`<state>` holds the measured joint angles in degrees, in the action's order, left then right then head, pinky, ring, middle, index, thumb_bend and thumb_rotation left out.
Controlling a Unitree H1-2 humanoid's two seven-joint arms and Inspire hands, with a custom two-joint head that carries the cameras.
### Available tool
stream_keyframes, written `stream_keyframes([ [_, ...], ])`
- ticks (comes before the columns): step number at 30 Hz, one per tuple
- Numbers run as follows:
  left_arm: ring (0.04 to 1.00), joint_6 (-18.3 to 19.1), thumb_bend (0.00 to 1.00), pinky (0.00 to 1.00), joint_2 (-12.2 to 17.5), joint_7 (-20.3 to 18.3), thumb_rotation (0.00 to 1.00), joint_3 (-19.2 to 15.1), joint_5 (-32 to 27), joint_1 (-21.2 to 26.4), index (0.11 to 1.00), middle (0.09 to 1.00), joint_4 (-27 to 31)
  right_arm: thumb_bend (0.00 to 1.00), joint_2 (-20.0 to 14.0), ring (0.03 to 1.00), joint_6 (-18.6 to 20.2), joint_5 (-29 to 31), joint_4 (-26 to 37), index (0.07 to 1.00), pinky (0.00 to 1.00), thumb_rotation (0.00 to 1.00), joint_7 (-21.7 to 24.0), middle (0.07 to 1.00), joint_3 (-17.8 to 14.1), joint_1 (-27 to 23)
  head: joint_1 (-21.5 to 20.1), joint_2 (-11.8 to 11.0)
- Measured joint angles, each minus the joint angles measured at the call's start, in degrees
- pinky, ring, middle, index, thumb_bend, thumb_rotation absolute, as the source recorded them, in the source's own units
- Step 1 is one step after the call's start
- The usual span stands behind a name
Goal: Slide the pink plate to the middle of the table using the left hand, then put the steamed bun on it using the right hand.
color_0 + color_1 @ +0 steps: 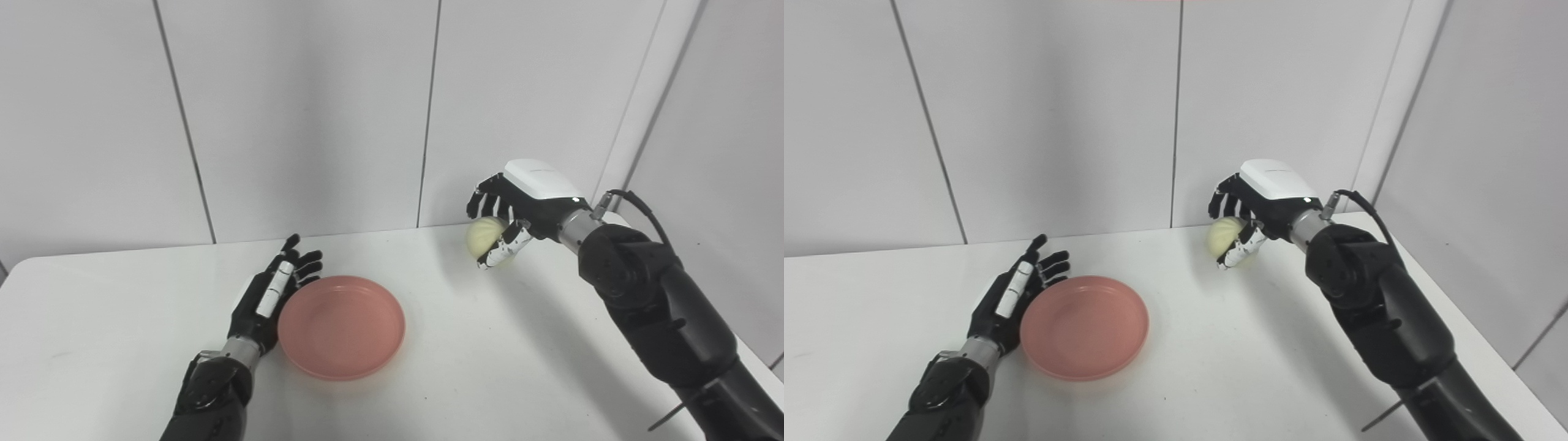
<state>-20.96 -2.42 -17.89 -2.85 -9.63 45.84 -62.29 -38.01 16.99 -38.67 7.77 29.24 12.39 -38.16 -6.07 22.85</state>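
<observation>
While left hand (269, 294) splayed beside one plate (341, 326), right hand (520, 211) grips one bun (484, 237).

No readable txt anywhere: no labels, brands, nos. or signs. White cover on the right hand (520, 211) looks blank, any mark there too small to tell. Pink plate (341, 326), steamed bun (484, 237), table (478, 367) & wall panels (306, 110) carry no print.
</observation>
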Motion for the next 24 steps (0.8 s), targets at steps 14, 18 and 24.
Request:
stream_keyframes([
  [14, 0.829, -1.4, 0.79, 0.80, -0.8, 1.1, 0.76, 1.1, 1.2, 0.6, 0.941, 0.808, -1.4, 0.52, 8.5, 0.412, -1.5, -0.2, -2.5, 0.514, 0.33, 0.00, 0.0, 0.488, 3.9, -5.1, 4.9, 0.3],
  [18, 0.835, -1.6, 0.79, 0.81, -1.1, 1.7, 0.77, 1.2, 1.4, 0.8, 0.945, 0.813, -1.7, 0.52, 10.2, 0.408, -1.7, -0.4, -4.7, 0.510, 0.32, 0.00, 0.1, 0.501, 5.5, -5.6, 5.8, 0.5],
  [24, 0.824, -2.3, 0.80, 0.79, -2.2, 2.5, 0.77, 1.5, 1.7, 1.3, 0.936, 0.809, -2.6, 0.52, 11.8, 0.408, -2.3, -0.1, -5.2, 0.511, 0.32, 0.00, 1.3, 0.497, 7.1, -5.9, 6.9, 0.9],
])
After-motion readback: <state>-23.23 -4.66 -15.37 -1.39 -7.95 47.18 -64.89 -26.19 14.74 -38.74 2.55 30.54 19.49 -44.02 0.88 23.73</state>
